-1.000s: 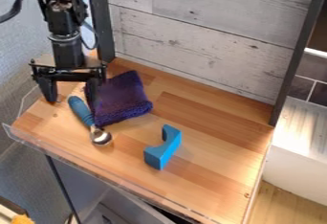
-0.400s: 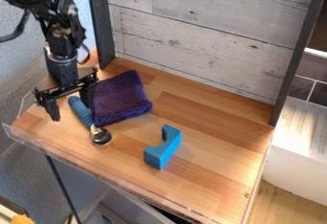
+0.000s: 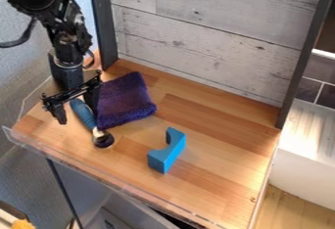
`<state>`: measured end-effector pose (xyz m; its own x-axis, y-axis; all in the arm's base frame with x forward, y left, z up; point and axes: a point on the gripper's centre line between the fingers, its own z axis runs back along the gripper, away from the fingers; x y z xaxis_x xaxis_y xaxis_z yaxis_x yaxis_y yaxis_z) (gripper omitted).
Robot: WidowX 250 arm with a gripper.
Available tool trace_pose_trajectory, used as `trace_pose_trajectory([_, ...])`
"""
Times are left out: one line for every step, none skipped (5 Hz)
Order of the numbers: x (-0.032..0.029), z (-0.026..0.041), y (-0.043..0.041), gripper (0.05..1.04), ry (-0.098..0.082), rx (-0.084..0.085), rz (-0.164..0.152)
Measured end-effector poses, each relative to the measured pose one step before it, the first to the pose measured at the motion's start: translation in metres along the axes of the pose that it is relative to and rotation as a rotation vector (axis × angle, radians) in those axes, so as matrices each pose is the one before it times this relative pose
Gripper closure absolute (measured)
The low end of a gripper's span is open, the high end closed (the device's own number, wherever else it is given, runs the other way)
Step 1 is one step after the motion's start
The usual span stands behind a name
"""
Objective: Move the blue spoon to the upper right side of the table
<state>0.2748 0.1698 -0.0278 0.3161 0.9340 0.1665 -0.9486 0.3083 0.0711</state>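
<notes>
Blue spoon [image 3: 83, 113] lies on the left of the bench [image 3: 216, 142], its handle seen between the fingers [image 3: 59, 114], which are spread wide and grip nothing. Just beside the handle sits a purple cloth [image 3: 126, 101], and farther right, nearer the front, a blue notched block [image 3: 163, 158].

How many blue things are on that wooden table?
2: a blue-handled metal spoon beside the purple cloth; a blue arched block near the middle. The cloth could hide more.
</notes>
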Motion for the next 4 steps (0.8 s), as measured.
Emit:
trace_pose_trajectory([-0.00112, -0.00893, -0.00417, 0.084, 0.0059, -0.0054, 0.003])
trace_pose_trajectory([0.00331, -0.00122, -0.00232, 0.134, -0.0063, -0.0028, 0.0031])
trace_pose_trajectory([0.00166, -0.0075, 0.00252, 0.427, -0.0314, 0.0326, -0.0159])
trace_pose_trajectory([-0.00158, 0.0002, -0.00143, 0.671, -0.0144, 0.0151, -0.0242])
